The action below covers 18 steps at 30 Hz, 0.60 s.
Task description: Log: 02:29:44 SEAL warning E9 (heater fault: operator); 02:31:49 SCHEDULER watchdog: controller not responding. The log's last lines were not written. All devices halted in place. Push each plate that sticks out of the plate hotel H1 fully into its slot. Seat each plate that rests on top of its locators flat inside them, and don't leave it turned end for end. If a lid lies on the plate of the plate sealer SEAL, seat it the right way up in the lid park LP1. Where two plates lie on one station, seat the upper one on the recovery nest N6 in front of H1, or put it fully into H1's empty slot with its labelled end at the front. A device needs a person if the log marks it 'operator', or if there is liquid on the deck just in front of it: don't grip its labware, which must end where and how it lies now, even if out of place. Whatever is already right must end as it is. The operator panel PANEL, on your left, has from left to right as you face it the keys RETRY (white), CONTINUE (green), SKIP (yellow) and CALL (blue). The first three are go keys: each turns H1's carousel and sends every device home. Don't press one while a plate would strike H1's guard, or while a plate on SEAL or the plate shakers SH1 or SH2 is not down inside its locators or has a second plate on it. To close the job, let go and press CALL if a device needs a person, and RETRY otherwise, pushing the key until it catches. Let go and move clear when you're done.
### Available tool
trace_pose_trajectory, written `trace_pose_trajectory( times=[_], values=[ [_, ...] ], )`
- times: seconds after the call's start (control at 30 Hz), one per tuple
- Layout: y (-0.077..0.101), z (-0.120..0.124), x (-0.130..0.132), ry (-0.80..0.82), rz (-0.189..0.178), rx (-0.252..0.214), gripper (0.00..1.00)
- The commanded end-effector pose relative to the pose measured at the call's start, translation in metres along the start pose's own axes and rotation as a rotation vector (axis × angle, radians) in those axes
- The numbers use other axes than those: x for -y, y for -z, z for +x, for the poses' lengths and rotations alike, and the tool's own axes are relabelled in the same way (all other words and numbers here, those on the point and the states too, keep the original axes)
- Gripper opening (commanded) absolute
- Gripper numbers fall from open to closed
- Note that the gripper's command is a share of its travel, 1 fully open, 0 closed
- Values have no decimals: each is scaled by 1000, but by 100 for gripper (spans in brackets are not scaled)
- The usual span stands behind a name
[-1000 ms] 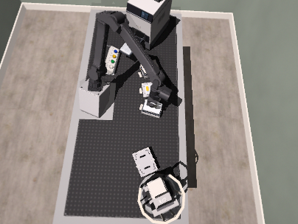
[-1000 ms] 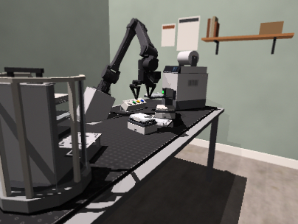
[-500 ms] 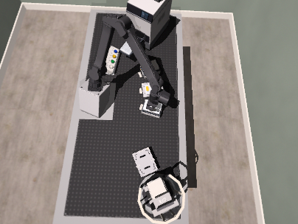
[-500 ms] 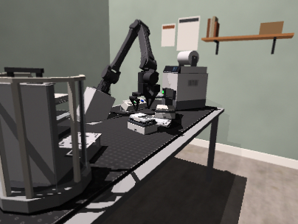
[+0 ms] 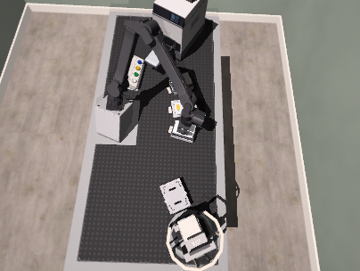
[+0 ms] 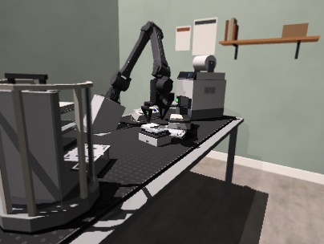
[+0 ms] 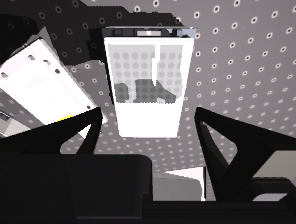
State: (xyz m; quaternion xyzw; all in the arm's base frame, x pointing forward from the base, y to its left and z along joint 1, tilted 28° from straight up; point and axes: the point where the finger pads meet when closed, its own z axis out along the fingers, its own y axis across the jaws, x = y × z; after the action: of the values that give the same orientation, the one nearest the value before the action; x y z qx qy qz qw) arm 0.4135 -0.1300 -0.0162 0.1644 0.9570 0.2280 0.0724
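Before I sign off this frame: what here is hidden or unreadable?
- Plate under the gripper, top view: the wrist covers much of it, so whether it sits flat in its locators is unclear.
- Operator panel, top view: keys show as coloured dots; no labels legible. Exterior view: the arm partly hides it.
- Plate hotel, exterior view: cut by the left edge; slots mostly hidden.
- Wrist view: plate's near end falls below the open jaws.

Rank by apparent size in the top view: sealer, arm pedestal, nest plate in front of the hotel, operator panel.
1. Sealer, though it stands tall and nearer the camera, which inflates it.
2. Arm pedestal, close to the sealer; the order is unsure.
3. Nest plate.
4. Operator panel, clearly smallest.
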Motion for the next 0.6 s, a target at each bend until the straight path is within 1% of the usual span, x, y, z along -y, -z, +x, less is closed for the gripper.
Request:
trace_pose_trajectory(
  times=[0.0,0.07,0.13,0.2,0.33,0.43,0.53,0.57],
  values=[
    [-13,3,-2,-8,-3,-16,100],
    [-16,3,-2,-8,-3,-16,100],
    [-16,-3,-3,-2,-2,-5,100],
    [-21,4,-2,-8,-4,-16,100],
    [-24,-2,-3,-3,-2,-7,100],
    [-31,5,-2,-8,-4,-17,100],
    [-31,2,-3,-5,-3,-12,100],
    [-29,-6,-3,2,-2,2,100]
  ],
)
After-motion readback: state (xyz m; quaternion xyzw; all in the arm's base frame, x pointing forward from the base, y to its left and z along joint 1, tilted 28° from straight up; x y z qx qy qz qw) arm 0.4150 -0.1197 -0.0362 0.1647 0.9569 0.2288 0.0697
